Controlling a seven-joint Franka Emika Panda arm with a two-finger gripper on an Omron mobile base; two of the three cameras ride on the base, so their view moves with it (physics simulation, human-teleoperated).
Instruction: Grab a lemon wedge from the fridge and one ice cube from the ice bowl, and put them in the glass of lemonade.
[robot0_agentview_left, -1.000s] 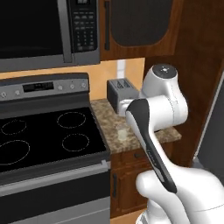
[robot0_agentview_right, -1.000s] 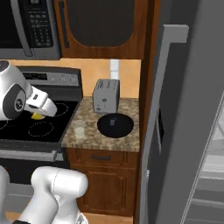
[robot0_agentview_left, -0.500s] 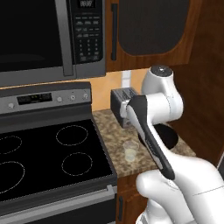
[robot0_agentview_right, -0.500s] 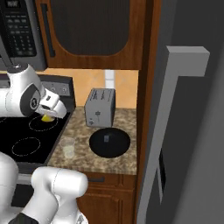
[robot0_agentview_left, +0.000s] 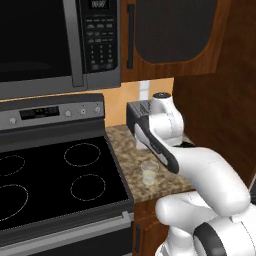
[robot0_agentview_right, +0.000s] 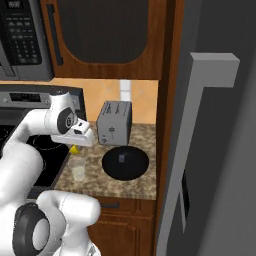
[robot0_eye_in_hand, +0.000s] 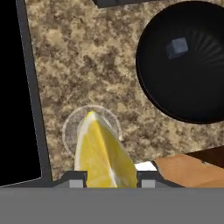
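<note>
The jaws (robot0_eye_in_hand: 107, 181) pinch the lemon wedge (robot0_eye_in_hand: 103, 153) tight. It hangs right over the glass (robot0_agentview_right: 78, 169) on the counter (robot0_eye_in_hand: 87, 65), beside the ice bowl (robot0_eye_in_hand: 183, 61). If the jaws let go a bit off to one side, the wedge could hit the rim and fall on the counter.

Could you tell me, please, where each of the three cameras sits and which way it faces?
Left base view: behind the arm to its left, facing the stove and the glass of lemonade; the arm rises at lower right.
Right base view: behind to its right, facing the toaster, ice bowl and fridge; the arm is lower left.
Hand view: looking down past the lemon wedge.
All three share the glass.
</note>
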